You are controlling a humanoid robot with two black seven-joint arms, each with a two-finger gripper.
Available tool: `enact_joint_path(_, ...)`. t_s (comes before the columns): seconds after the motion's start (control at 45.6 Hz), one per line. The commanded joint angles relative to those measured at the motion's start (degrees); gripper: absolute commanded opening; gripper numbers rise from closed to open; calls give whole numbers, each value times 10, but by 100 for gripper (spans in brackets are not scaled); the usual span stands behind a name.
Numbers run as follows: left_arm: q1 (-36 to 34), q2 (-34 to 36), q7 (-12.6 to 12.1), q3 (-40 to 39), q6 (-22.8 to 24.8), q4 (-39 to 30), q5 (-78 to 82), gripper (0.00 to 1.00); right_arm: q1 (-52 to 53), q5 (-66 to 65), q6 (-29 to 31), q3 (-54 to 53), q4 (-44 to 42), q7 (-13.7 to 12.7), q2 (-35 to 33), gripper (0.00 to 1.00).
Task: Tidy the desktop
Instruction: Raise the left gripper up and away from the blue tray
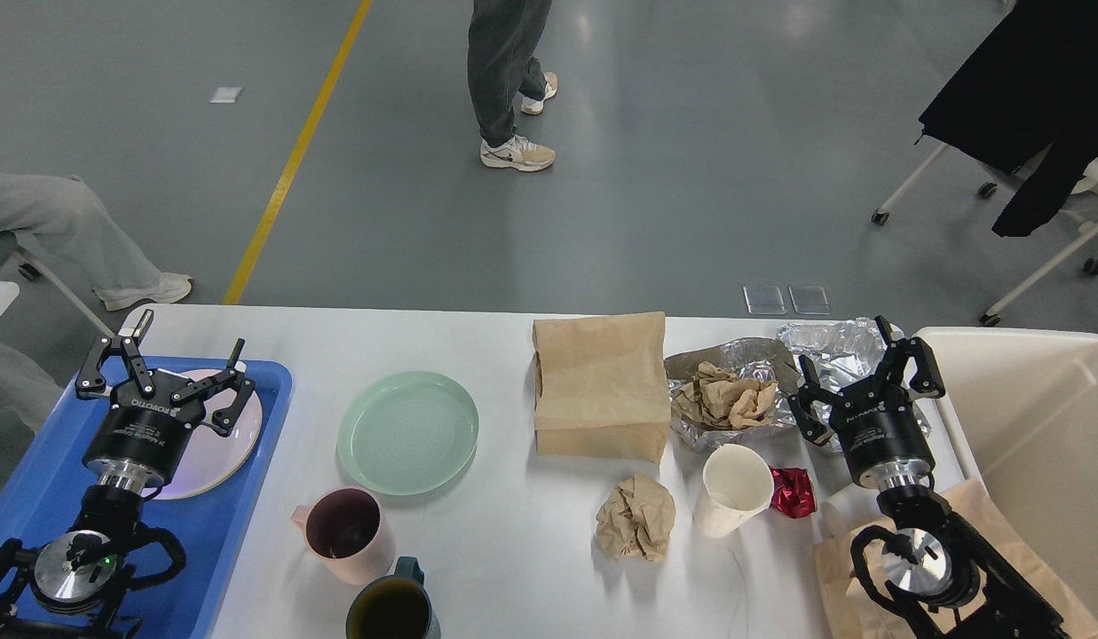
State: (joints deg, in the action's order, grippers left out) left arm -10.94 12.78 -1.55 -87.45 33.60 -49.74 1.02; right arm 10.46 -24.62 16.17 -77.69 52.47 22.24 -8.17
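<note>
1. The desktop (513,355), white with rounded corners, fills the lower half of the head view; grey floor lies beyond its far edge.
2. Left gripper (162,355): fingers spread wide, nothing between them. It hangs over the blue tray (34,479) at the table's left end, above a pale plate (238,435) lying in that tray.
3. Right gripper (864,368): fingers likewise wide apart and holding nothing, poised over crumpled foil (824,342) near the table's right end.
4. Centre-left: a mint green plate (407,432) lies flat on the desktop. Nearer the robot, a pink mug (346,531) and a dark teal mug (393,611) (partly cut off by the view's lower edge) stand close together.
5. Centre: a brown paper bag (600,383) lies flat. Just right of it, a foil sheet (735,359) holds scrunched brown paper (724,399).
6. Nearer the robot: a ball of brown paper (635,516), an upright white paper cup (733,488), and a red wrapper (793,491) touching the cup's right side.
7. A cream bin (1037,444) stands off the table's right end.
</note>
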Motion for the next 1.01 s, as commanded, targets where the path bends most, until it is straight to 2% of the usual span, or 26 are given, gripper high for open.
enact_joint_path(0.0, 3, 19, 1, 1, 0, 2, -3, 97, 0, 0, 0, 0, 0, 0, 0, 100)
enact_joint_path(0.132, -2, 49, 3, 39, 1, 2, -7, 97, 0, 0, 0, 0, 0, 0, 0, 100)
enact_joint_path(0.241, -47, 124, -3, 135, 4, 14, -7, 97, 0, 0, 0, 0, 0, 0, 0, 100)
enact_joint_path(0.395, -165, 247, -6, 387, 8, 35, -7, 97, 0, -1, 0, 0, 0, 0, 0, 100)
enact_joint_path(0.416, -220, 271, -6, 482, 9, 45, -7, 97, 0, 0, 0, 0, 0, 0, 0, 100)
enact_joint_path(0.482, -292, 289, -6, 604, 10, 57, -7, 97, 0, 0, 0, 0, 0, 0, 0, 100)
enact_joint_path(0.636, -448, 293, -9, 872, 4, 66, -5, 97, 0, 0, 0, 0, 0, 0, 0, 100)
enact_joint_path(0.767, -614, 288, -7, 1144, 10, 63, -5, 97, -1, 0, 0, 0, 0, 0, 0, 100)
enact_joint_path(0.833, -674, 284, -3, 1267, 13, 55, -3, 97, -1, 0, 0, 0, 0, 0, 0, 100)
enact_joint_path(0.921, -741, 253, -1, 1366, 18, 48, -7, 97, -1, 0, 0, 0, 0, 0, 0, 100)
enact_joint_path(0.986, -778, 227, -1, 1407, 20, 36, -7, 97, -1, 0, 0, 0, 0, 0, 0, 100)
